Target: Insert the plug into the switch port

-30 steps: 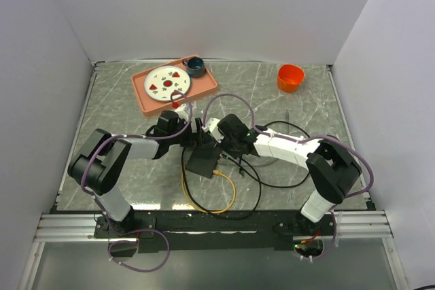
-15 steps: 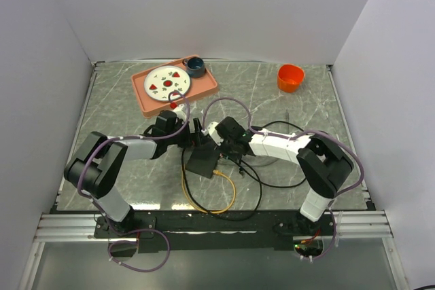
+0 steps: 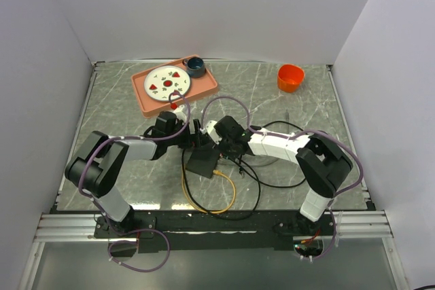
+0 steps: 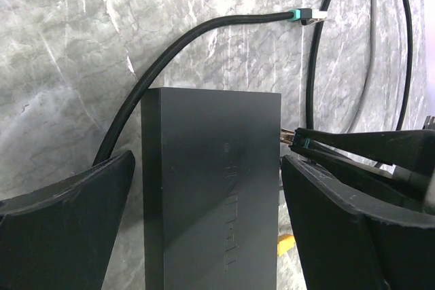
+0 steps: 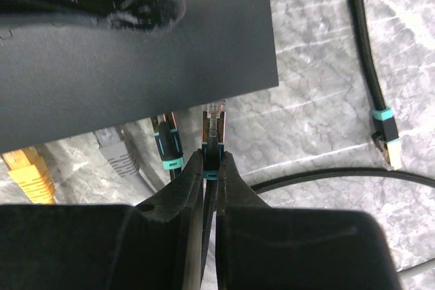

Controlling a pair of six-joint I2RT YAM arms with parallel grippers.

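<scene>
Smack in the middle of the table [image 3: 122, 100], got the switch [image 3: 202, 162] lying flat, straddled by the left gripper [image 4: 207, 161] with jaws spread wide. Can't call any contact on its long sides. Over at the right gripper [image 5: 211, 168]: pinched shut on the plug [image 5: 215, 121]. From that wrist view, seeing the plug's long axis aimed dead at 12 o'clock, tip just short of the switch's socket edge, with a black connector [image 5: 168, 144] at its 9 o'clock. Guessing a straight nudge toward 12 next, no tilt.

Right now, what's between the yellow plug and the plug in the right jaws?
A grey plug and a black teal-banded plug, both at the switch's edge, in the right wrist view.
</scene>
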